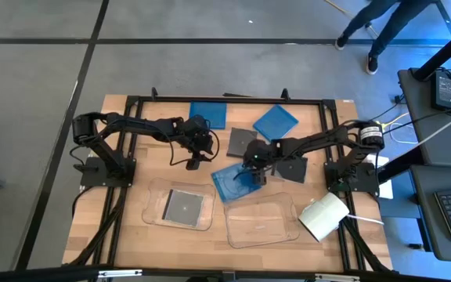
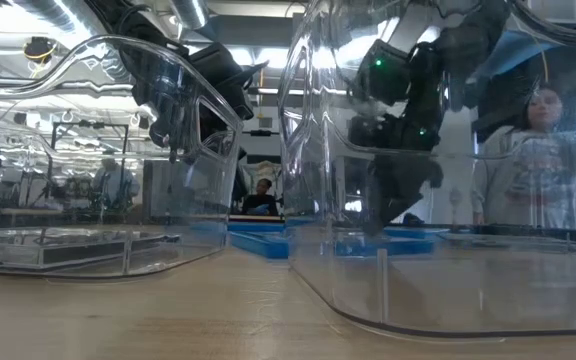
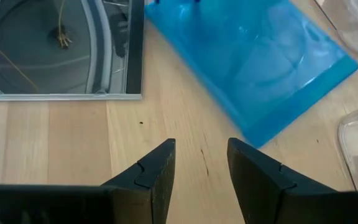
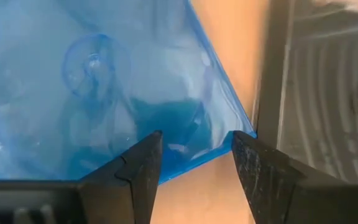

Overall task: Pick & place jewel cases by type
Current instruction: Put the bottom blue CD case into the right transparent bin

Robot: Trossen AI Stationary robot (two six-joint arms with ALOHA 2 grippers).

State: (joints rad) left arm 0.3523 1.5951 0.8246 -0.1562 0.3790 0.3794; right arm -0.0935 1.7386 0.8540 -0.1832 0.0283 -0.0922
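The right gripper [image 1: 250,166] is hanging low over the middle of the wooden table [image 1: 131,231], its two dark fingers [image 4: 143,167] standing apart on either side of the near corner of a thin translucent blue square jewel case [image 1: 235,182]; in the right wrist view that corner is sitting between the fingers, but whether they are pressing on it I cannot tell. This blue case is lying tilted, just beside the back edge of an empty clear shallow plastic tray with rounded corners [image 1: 263,224] at the front right.

The left gripper [image 1: 195,157] is hovering a little to the left of it, its fingers [image 3: 157,173] parted and gripping nothing, bare wood showing between them.

A second clear tray [image 1: 180,206] at the front left is holding one dark grey square jewel case showing a round disc [image 1: 185,205]. Two more blue cases are lying at the back of the table, one [image 1: 208,114] near the centre and one [image 1: 275,122] to its right. Two more dark cases are resting flat between the arms, one [image 1: 241,142] behind the right gripper and one [image 1: 292,168] partly under the right arm
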